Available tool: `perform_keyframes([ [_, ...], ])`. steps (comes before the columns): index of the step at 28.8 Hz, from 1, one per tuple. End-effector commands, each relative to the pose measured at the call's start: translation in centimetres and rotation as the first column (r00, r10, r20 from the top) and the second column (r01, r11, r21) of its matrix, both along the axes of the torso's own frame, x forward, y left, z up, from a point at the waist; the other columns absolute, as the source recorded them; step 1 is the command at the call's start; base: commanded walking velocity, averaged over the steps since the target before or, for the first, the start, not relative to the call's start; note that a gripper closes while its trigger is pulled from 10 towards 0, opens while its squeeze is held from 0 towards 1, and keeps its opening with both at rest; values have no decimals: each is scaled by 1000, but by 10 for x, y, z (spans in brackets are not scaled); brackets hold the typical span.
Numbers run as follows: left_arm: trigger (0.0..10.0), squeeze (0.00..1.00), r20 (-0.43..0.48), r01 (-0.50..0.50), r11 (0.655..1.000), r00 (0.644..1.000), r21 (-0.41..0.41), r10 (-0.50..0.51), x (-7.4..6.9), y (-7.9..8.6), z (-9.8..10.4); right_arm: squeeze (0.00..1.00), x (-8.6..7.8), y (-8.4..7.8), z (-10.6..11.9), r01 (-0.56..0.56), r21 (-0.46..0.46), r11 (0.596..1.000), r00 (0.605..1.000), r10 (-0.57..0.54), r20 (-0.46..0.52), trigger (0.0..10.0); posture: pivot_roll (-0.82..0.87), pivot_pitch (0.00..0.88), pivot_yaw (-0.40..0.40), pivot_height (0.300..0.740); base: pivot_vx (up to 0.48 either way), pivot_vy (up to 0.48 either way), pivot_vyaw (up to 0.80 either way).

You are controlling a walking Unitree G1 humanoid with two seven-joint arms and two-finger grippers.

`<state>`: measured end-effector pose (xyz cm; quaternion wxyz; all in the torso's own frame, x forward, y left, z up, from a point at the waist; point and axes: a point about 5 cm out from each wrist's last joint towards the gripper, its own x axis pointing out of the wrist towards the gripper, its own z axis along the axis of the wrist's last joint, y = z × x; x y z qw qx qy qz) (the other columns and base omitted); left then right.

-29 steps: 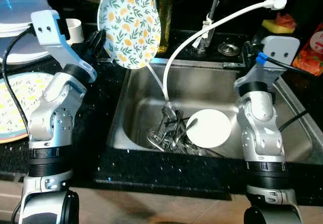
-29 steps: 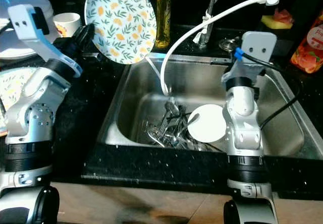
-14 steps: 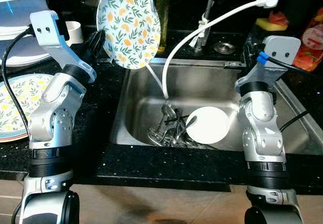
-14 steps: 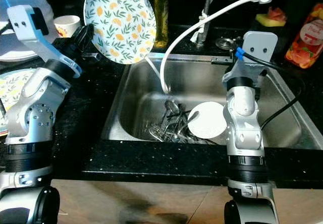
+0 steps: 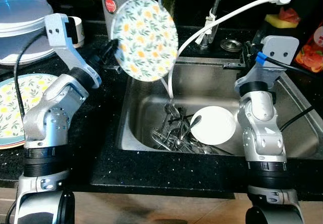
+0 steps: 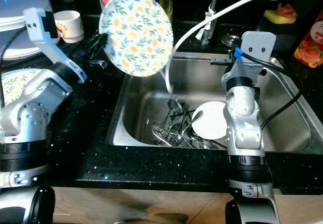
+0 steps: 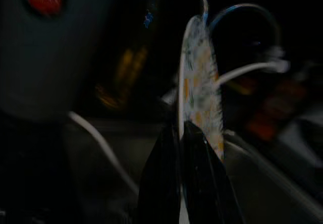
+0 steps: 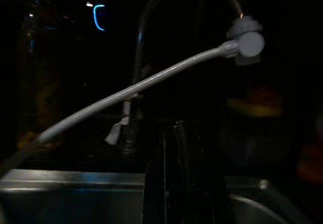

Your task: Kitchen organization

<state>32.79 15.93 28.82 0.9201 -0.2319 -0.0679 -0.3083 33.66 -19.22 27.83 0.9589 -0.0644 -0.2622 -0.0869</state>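
From the left eye, the left gripper (image 5: 112,50) holds a flowery plate (image 5: 145,38) by its edge, up in the air over the left rim of the sink (image 5: 298,108). The plate stands almost upright, with its face turned to us. Down in the sink lie a pile of forks and spoons (image 5: 174,133) and a white plate (image 5: 214,125), and a white hose (image 5: 222,19) bends down into it. On the worktop (image 5: 101,153) by the left edge rests another flowery plate (image 5: 12,110).

From the right eye, the same plate hangs over the sink's left rim. The right gripper (image 6: 237,52) is up near the back rim of the sink, by the tap (image 6: 214,4).

In the left wrist view, the two black fingers (image 7: 202,178) are pinched on the rim of the plate, which shows edge-on — thin and flat.

In the right wrist view, the fingers (image 8: 176,173) look pressed together with nothing between them, pointing at the tap and hose.

The plate is likely hard, smooth and easy to break, maybe wet and slippery too. A grip on the rim is best — a firm one, since the plate could swing or slip out.
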Motion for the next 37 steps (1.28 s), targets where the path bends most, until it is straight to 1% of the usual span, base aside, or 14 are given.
perform_keyframes([
  [1, 10000, 0, -28, 93, 996, 995, -3, -93, -13, -8, 5, 0, -4, -3, 8, 21, -46, 999, 999, -19, 33, 10000, 123, 61, -16, 740, 0, 0, 0],
  [6, 10000, 0, -70, -14, 999, 997, -38, 12, -1, -10, 11, 0, -8, -5, 21, 5, -75, 997, 995, 2, 95, 10000, 132, 62, -19, 740, 0, 0, 0],
  [9, 10000, 0, 63, 122, 992, 991, -15, -121, -13, -22, 23, 0, -10, -2, 30, -10, -84, 996, 990, 22, 142, 10000, 125, 56, -15, 740, 0, 0, 0],
  [13, 10000, 0, -213, 67, 991, 976, 115, -42, 8, -42, -14, 0, -11, 0, 33, -5, -116, 993, 988, 23, 156, 10000, 131, 62, -25, 740, 0, 0, 0],
  [16, 10000, 0, -268, 108, 991, 960, 79, -84, 25, -64, -27, 0, -10, 1, 36, -2, -146, 989, 987, 25, 157, 10000, 121, 60, -20, 740, 0, 0, 0],
  [20, 10000, 0, -336, 118, 986, 939, 118, -72, 43, -89, -43, 0, -1, -4, 30, 9, -179, 984, 997, 5, 78, 10000, 103, 68, -11, 740, 0, 0, 0],
  [23, 10000, 0, -382, 142, 983, 920, 117, -88, 54, -108, -54, 0, 4, -15, 24, -10, -69, 998, 1000, 11, 12, 10000, 86, 84, -3, 740, 0, 0, 0],
  [28, 10000, 0, -390, 135, 979, 918, 154, -65, 57, -112, -57, 0, 3, -17, 24, 0, -60, 998, 1000, 1, 16, 10000, 82, 88, 4, 740, 0, 0, 0],
  [29, 10000, 90, -394, 139, 977, 917, 164, -64, 57, -113, -57, 0, 2, -18, 23, 2, -58, 998, 1000, -1, 17, 10000, 85, 93, 9, 740, 0, 0, 0],
  [30, 10000, 690, -410, 141, 973, 911, 182, -55, 58, -114, -62, 0, 2, -18, 21, 3, -55, 998, 1000, -2, 14, 10000, 85, 94, 9, 740, 0, 0, 0],
  [32, 10000, 690, -422, 141, 971, 906, 194, -48, 58, -114, -65, 0, 2, -18, 20, 2, -52, 999, 1000, -1, 12, 10000, 86, 95, 8, 740, 0, 0, 0],
  [33, 10000, 1000, -427, 161, 967, 902, 199, -62, 57, -116, -69, 0, 2, -17, 19, 1, -49, 999, 1000, -1, 9, 10000, 88, 96, 8, 740, 0, 0, 0],
  [35, 10000, 1000, -417, 174, 965, 906, 199, -77, 57, -118, -71, 0, 3, -16, 18, -2, -45, 999, 1000, 3, 5, 10000, 86, 95, 6, 740, 0, 0, 0],
  [37, 10000, 1000, -379, 208, 971, 913, 114, -151, 55, -117, -58, 0, 3, -15, 17, -6, -43, 999, 1000, 6, 5, 10000, 86, 88, 5, 740, 0, 0, 0],
])
